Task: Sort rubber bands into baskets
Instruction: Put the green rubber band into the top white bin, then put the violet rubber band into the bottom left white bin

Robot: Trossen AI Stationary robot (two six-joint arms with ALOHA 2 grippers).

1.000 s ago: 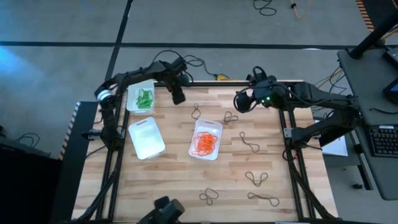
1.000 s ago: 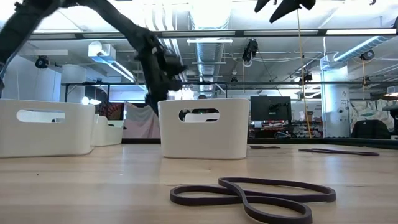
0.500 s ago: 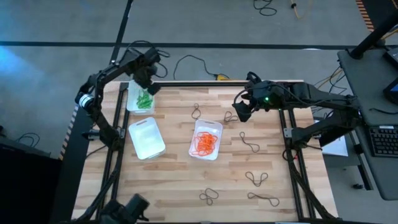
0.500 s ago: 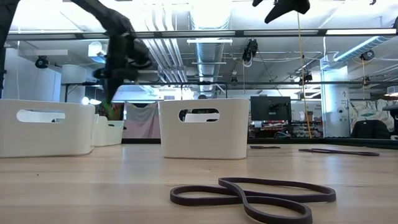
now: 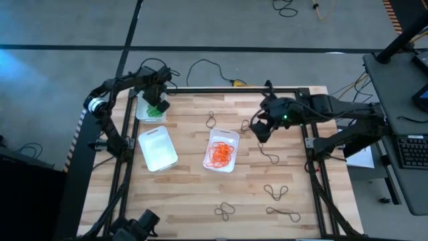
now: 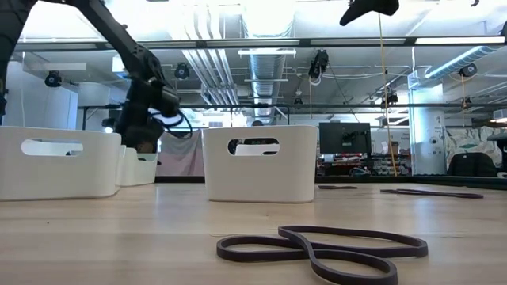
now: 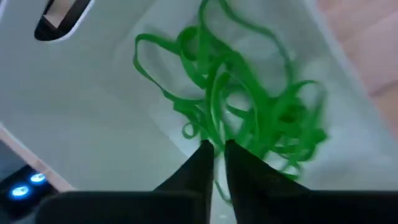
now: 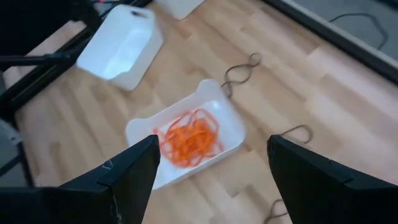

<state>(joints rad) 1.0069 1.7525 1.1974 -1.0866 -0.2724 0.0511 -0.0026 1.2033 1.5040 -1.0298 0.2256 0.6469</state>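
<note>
My left gripper (image 5: 158,101) reaches down into the far-left basket (image 5: 142,115), its fingers nearly together on the pile of green rubber bands (image 7: 242,118); it also shows in the low view (image 6: 142,131). My right gripper (image 5: 262,129) hangs open and empty above the table, right of the basket (image 5: 231,136) of orange bands (image 8: 189,140) and beside a dark band (image 5: 247,125). A third basket (image 5: 148,138) lies empty at the left. Several dark bands lie flat on the wood, one near the low camera (image 6: 325,249). My left gripper pinches a green strand (image 7: 214,142) at the near edge of the green pile between its two fingertips, coming from above and pointing down. The strand lies with the other green bands on the basket's floor (image 7: 93,106); whether it is lifted, I cannot tell.
Dark bands lie scattered at the far middle (image 5: 211,120), right (image 5: 269,155) and near the front edge (image 5: 225,211) (image 5: 284,214) (image 5: 275,191). Black frame rails run along the table's left and right sides. Bare wood lies in the front left.
My left gripper has gone from the bare wood right of the green basket toward the table's left and far edge, then down into that basket. My right gripper has moved toward the near edge, closer to the dark band beside the orange basket.
</note>
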